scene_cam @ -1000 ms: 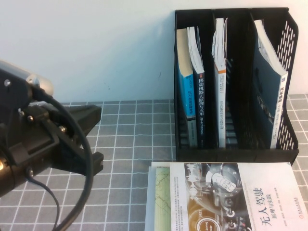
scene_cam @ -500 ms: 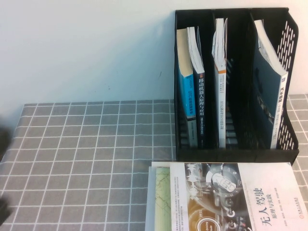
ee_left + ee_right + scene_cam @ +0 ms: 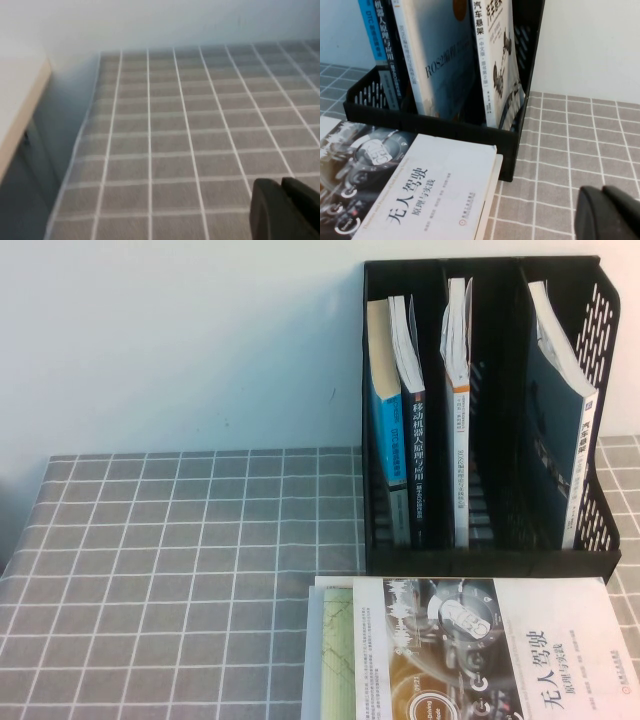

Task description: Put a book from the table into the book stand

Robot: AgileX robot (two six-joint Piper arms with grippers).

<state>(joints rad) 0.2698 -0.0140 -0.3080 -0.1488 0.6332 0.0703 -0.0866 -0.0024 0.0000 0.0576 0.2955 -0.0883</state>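
My left pincer [image 3: 285, 207] hovers over bare surface [image 3: 190, 125], tips pressed together. My right pincer [image 3: 610, 212], likewise pressed together, hangs just beside the book stand [image 3: 590, 420]. The book [image 3: 415, 460] stands in its leftmost slot; a white-covered book [image 3: 480, 650] lies before it.

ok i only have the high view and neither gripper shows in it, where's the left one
observer: The left gripper hangs over the gray grid-cloth table near one edge, shut and empty.
operator: and the right
observer: The right gripper is over the cloth beside the black plastic book stand, also shut and empty.
operator: anything near it
observer: The white-covered book lies flat before the stand, apart from that gripper.
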